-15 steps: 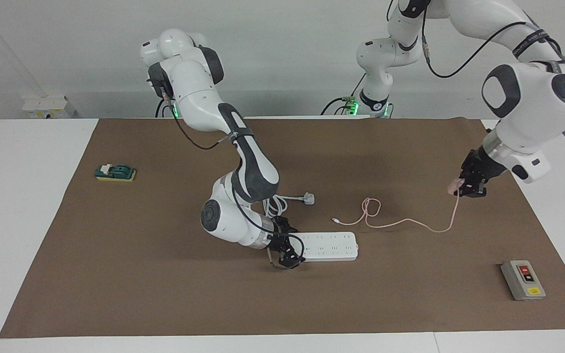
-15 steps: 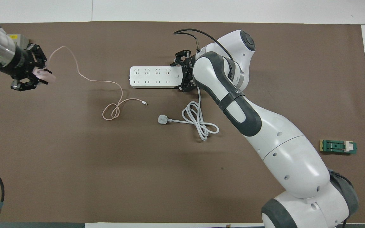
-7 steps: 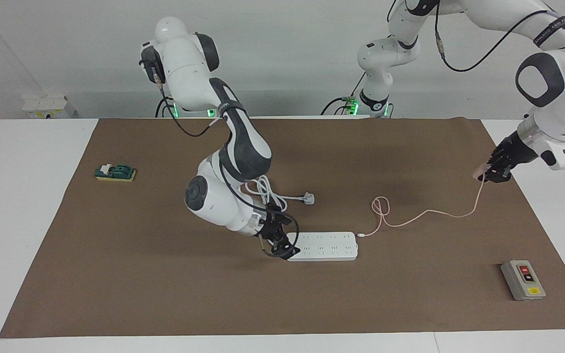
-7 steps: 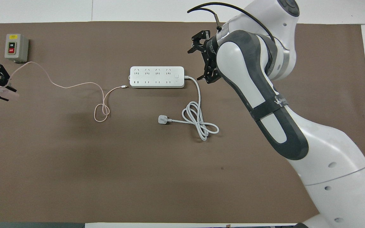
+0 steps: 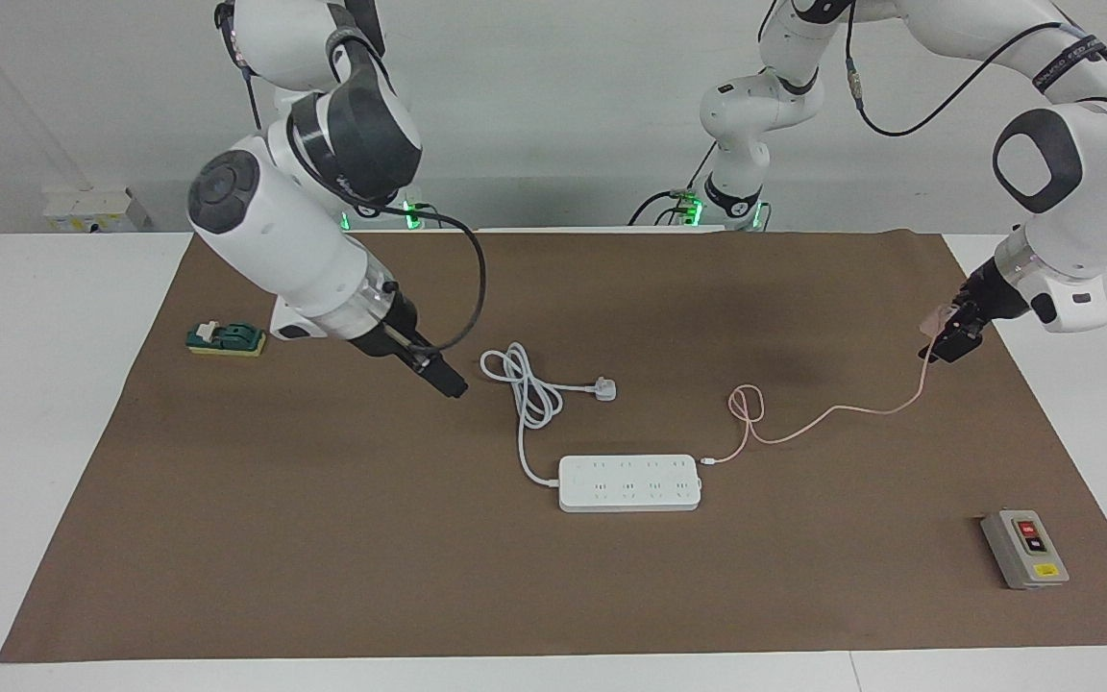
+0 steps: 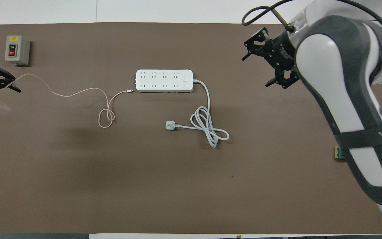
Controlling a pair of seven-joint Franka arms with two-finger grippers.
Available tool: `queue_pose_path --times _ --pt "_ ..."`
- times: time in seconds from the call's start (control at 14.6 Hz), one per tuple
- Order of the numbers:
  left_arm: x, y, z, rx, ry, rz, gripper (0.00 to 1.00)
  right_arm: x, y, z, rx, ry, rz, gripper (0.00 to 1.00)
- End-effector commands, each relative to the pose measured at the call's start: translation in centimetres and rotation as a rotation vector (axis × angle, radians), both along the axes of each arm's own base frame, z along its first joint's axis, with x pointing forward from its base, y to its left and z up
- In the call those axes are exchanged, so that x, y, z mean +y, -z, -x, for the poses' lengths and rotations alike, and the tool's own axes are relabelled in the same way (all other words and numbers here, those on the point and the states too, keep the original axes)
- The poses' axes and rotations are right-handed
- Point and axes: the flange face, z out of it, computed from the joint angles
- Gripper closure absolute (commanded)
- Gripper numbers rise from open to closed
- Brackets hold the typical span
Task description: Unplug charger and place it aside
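Charger out of the strip, let go at the left arm's end of the surface

The charger (image 5: 938, 317), a small, light, rigid pink cube, sits between the opening fingers of the left hand (image 5: 947, 338), well above the brown mat (image 5: 323, 538); its squared sides give the surest hold. Its thin pink cable (image 5: 832, 411) is limp and trails in a loop to the white power strip (image 5: 630, 482), so it will probably drag and snag rather than push. The right hand (image 6: 270, 66) hangs spread wide over the mat toward the right arm's end, empty and moving away.
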Motion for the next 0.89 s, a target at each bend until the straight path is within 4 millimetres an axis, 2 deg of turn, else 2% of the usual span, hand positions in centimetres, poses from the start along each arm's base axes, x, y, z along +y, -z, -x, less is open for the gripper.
queue_pose_path --times 0.0,0.21,0.55,0.82 --pt "-0.4 -1.4 0.7 -0.038 0.060 -0.005 0.00 -4.0 -1.6 1.9 -0.052 -0.218 0.065 0.00" --pt "-0.9 -1.6 0.5 -0.050 0.071 -0.004 0.00 -6.7 -3.7 3.1 -0.102 -0.450 0.129 0.00" --pt "-0.9 -2.1 0.5 -0.059 0.084 -0.012 0.00 -10.6 -5.9 4.8 -0.133 -0.694 0.224 0.00" --pt "-1.4 -4.4 1.4 -0.076 0.240 -0.002 0.00 -13.3 -7.7 9.1 -0.158 -0.788 0.270 0.00"
